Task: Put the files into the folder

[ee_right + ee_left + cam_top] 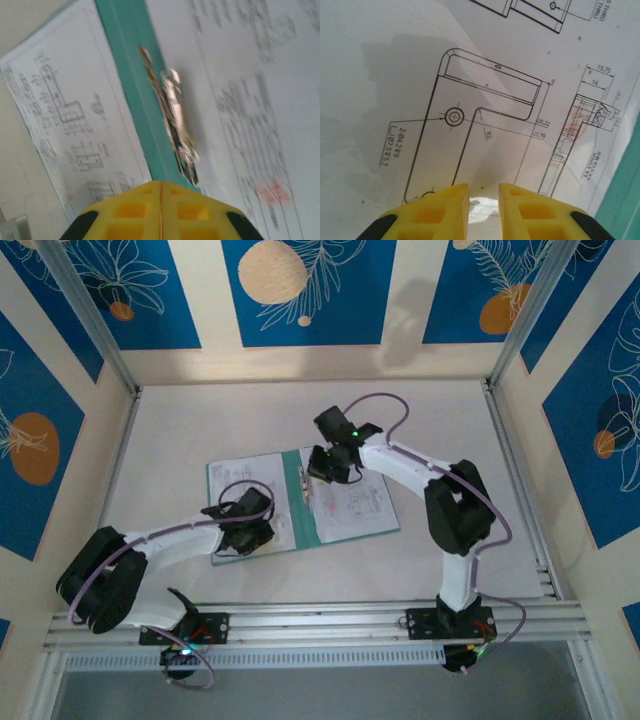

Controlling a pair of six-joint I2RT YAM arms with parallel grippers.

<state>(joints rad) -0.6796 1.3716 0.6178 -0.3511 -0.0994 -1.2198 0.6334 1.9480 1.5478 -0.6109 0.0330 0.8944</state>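
Teal folder [131, 95] lies open on the surface [200, 420]. Left tool [484, 192], narrowly parted, hangs over files [470, 100] marked "20.22", "26.79", "15.75". Right tool [161, 185], pressed shut, sits just short of the metal clip [172, 120].

Files [470, 100]: thin white paper, matt, printed in black line. Folder [125, 75]: teal, smooth, faint sheen; card or plastic, cannot tell. Spine clip [172, 115]: bright polished metal, glinting. Left gripper [484, 197] and right gripper [161, 192]: yellow moulded plastic, matt, faces pocketed with square recesses. Worktop [200, 430]: off-white, matt, even. Rail [330, 620] along its near edge: pale brushed aluminium, grooved lengthwise. Arm shells [400, 465]: white plastic, smooth, with black sections.
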